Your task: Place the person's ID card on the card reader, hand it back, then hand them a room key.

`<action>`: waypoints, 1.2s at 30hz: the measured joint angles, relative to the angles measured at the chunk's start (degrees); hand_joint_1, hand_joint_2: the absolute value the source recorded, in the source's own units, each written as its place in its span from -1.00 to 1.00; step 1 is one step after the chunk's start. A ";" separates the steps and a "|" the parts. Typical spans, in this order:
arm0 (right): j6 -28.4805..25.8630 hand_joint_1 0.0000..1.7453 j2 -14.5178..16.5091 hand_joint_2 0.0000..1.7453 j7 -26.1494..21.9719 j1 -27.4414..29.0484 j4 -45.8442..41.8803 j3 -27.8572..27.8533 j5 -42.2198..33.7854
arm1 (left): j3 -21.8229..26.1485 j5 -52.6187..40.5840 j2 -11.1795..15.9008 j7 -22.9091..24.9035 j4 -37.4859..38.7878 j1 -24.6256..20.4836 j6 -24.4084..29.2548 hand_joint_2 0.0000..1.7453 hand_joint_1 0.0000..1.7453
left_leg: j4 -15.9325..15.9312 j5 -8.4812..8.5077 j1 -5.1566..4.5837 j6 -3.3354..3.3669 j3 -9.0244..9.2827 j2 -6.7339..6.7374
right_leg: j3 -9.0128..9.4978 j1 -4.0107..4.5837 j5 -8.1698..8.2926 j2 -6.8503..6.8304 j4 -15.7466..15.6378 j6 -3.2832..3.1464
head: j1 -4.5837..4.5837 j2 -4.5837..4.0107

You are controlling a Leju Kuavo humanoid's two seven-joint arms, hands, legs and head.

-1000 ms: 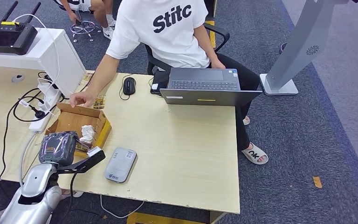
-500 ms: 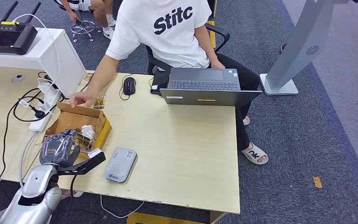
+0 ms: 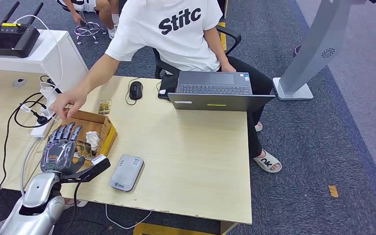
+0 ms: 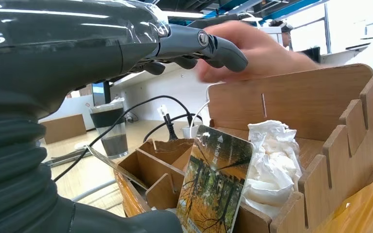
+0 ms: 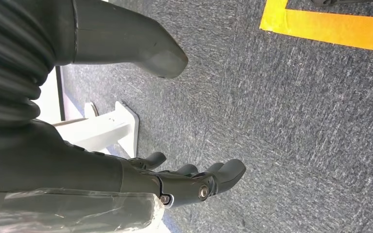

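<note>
We see card (image 4: 217, 182) with autumn-tree print standing upright in slot of wooden box (image 3: 105, 128) on desk (image 3: 191, 156), beside crumpled tissue (image 4: 272, 165); likely room key, print too small to confirm. Card reader (image 3: 126, 172) lies bare just beside box. Our left hand (image 3: 61, 149) hovers over box, fingers spread, holding nothing. Right hand (image 5: 184, 182) hangs above carpet, fingers loosely apart, empty. Person's hand (image 3: 68, 104) reaches over box's far edge. We judge key pickup and handover not yet done.

Card (image 3: 83, 149) stands in box (image 3: 104, 121), seemingly left of reader (image 3: 126, 172).
</note>
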 joint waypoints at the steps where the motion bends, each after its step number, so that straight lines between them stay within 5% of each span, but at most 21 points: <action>1: -0.01 -1.00 0.00 1.00 -0.01 0.00 0.00 0.00 -0.03 | 0.00 0.01 0.00 0.06 0.00 0.00 -0.06 1.00 -1.00 | 0.00 0.00 0.00 -0.01 0.00 0.00 | 0.00 0.00 0.00 0.00 0.00 0.00 | 0.00 0.00; 8: -0.04 -1.00 0.00 1.00 -0.16 -0.01 0.00 0.00 -0.07 | 0.00 0.24 -0.02 0.26 0.00 -0.01 -0.51 1.00 -0.94 | 0.00 0.00 0.00 -0.01 0.01 0.00 | 0.01 0.00 0.00 0.00 0.01 0.00 | -0.01 0.00; 13: -0.04 -1.00 0.00 1.00 -0.18 0.00 0.00 0.00 -0.19 | 0.00 0.76 -0.02 0.08 0.00 0.11 -1.06 1.00 -0.24 | 0.00 0.01 0.00 -0.01 0.02 0.00 | 0.01 0.00 0.00 -0.01 0.01 0.00 | 0.01 0.00; 16: -0.04 -1.00 0.00 1.00 -0.18 -0.01 0.00 0.00 -0.21 | -0.01 0.96 -0.01 -0.09 0.00 0.29 -1.21 1.00 0.70 | 0.00 0.01 0.00 -0.01 0.02 -0.04 | 0.03 0.00 0.00 -0.06 0.01 0.00 | 0.02 0.00; 18: -0.04 -1.00 0.00 1.00 -0.18 -0.05 0.00 0.00 -0.21 | -0.02 1.08 0.02 -0.13 0.01 0.37 -1.32 1.00 0.94 | 0.00 0.02 0.00 -0.03 0.02 -0.05 | 0.04 0.00 0.00 -0.08 0.01 0.00 | 0.02 0.00; 36: -0.06 -1.00 0.00 1.00 -0.31 -0.13 0.00 0.00 -0.22 | -0.02 1.33 0.07 -0.22 0.02 1.06 -1.74 1.00 1.00 | -0.01 0.02 0.01 -0.05 -0.03 -0.02 | -0.04 0.01 -0.02 -0.02 0.03 -0.05 | 0.01 0.00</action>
